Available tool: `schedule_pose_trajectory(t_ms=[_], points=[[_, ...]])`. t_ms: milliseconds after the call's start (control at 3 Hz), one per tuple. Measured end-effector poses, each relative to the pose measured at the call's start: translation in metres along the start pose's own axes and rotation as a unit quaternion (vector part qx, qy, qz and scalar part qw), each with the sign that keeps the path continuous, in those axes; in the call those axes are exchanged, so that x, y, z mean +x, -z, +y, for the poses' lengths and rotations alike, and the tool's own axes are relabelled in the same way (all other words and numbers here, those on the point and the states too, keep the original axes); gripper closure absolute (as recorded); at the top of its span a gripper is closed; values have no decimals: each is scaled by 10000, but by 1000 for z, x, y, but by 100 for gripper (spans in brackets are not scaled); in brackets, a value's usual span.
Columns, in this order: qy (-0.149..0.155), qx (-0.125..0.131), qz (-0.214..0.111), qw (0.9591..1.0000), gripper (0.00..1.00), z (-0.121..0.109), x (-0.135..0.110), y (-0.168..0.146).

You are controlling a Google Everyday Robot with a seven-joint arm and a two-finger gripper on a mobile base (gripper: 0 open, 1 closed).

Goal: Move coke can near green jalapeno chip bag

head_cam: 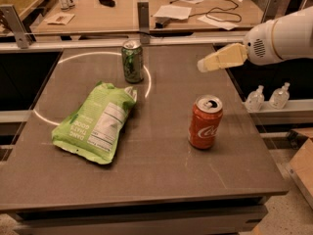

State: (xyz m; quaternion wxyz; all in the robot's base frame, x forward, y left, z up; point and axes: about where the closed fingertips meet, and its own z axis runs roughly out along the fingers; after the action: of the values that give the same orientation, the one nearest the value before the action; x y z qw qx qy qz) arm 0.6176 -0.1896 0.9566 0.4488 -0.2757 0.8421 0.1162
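**Approach Stage: End Effector Raised Beyond the Coke Can**

The coke can (205,122) stands upright on the right half of the surface (161,180). It is well apart from the green jalapeno chip bag (95,124), which lies flat at left. The end effector (220,58) hangs in the air beyond the can, holding nothing; its opening cannot be told. This raised position probably permits a descent onto the can without tipping it. A dark green soda can (132,61) stands just behind the bag, so the stretch of surface right of the bag appears the safer destination.
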Motion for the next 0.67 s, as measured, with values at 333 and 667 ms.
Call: schedule_pose_trajectory(t_ms=[333,667], points=[[217,-844,-424,9953,0,23,-12,-17],[743,-1354,-616,9861,0,48,-20,-33]])
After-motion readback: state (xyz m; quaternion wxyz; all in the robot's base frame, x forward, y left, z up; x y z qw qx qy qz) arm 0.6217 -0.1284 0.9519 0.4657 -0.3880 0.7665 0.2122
